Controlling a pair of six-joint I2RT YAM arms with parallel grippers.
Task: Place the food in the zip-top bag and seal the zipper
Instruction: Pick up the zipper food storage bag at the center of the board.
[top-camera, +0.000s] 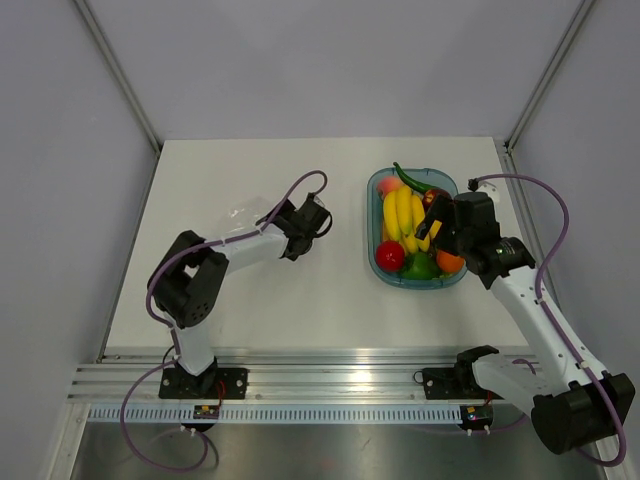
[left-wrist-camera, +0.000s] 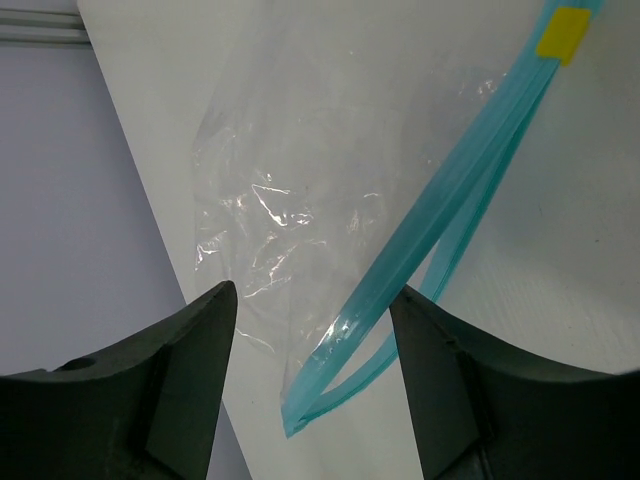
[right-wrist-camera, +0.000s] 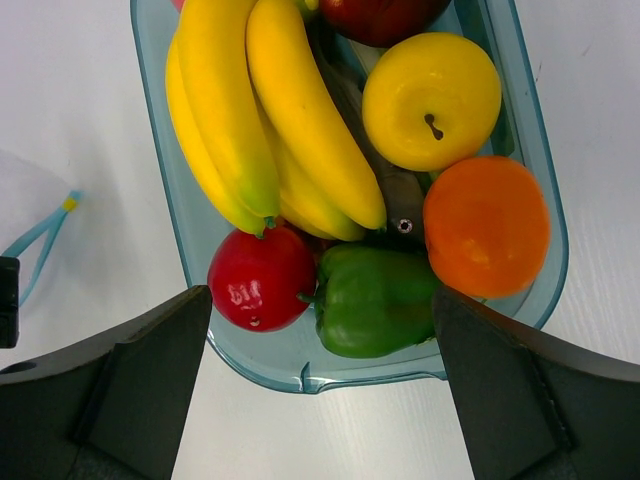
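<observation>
The zip-top bag (left-wrist-camera: 300, 190) lies flat on the white table, clear and crinkled; in the top view it (top-camera: 243, 215) shows just left of my left gripper (top-camera: 302, 226). Its teal zipper (left-wrist-camera: 445, 215) gapes slightly, the two strips parted near the corner. My left gripper (left-wrist-camera: 312, 310) stands open astride that zipper corner, not touching it. The red fruit (right-wrist-camera: 262, 278), yellow fruit (right-wrist-camera: 431, 100) and orange fruit (right-wrist-camera: 487, 225) sit in the blue-tinted tray (right-wrist-camera: 330, 370). My right gripper (right-wrist-camera: 322, 300) hovers wide open above the tray's near end, holding nothing.
Bananas (right-wrist-camera: 260, 120), a green pepper (right-wrist-camera: 375, 298) and a dark red item (right-wrist-camera: 380, 15) share the tray (top-camera: 377, 190) with the fruits. A yellow tab (left-wrist-camera: 562, 35) marks the zipper's far end. The table's left edge (left-wrist-camera: 150, 200) runs close beside the bag.
</observation>
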